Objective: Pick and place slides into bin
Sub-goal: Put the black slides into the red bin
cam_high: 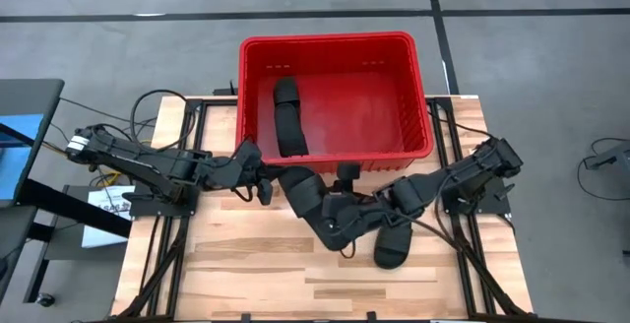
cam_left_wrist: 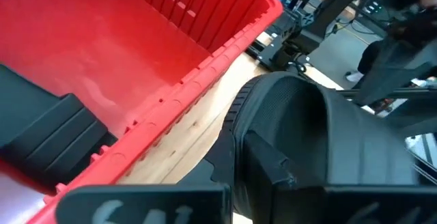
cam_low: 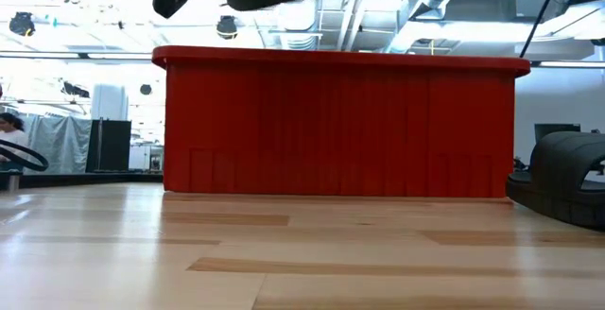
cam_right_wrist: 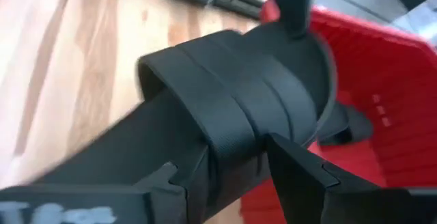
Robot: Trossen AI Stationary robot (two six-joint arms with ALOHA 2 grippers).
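Observation:
The red bin (cam_high: 335, 92) stands at the table's far edge, and one black slide (cam_high: 287, 116) lies flat in its left part. My left gripper (cam_high: 264, 183) is shut on a second slide (cam_high: 303, 193) just in front of the bin's near wall. My right gripper (cam_high: 379, 205) is closing on the same slide (cam_high: 343, 220). A third slide (cam_high: 394, 246) lies sole-down on the table near the right gripper; it also shows in the low view (cam_low: 567, 182). My left gripper pinches the slide's sole edge (cam_left_wrist: 235, 125) between its two fingers, coming level from the table's left. The slide's strap (cam_left_wrist: 328, 135) bulges just beyond the fingers. The slide sits by the bin's near rim; it is clear of the table. My right gripper is closing on the slide's wide strap (cam_right_wrist: 235, 138) with its two fingers (cam_right_wrist: 300, 176), coming from the table's right. The fingers lie along the slide's length. The slide reaches forward past the fingers toward the bin; it is clear of the table.
The bin's near wall (cam_low: 340, 126) rises tall across the table's far side. Bare wood (cam_high: 246, 264) lies at the table's near left. Dark frame rails (cam_high: 157, 234) run along both table sides. A person shows far off in the room (cam_low: 11, 126).

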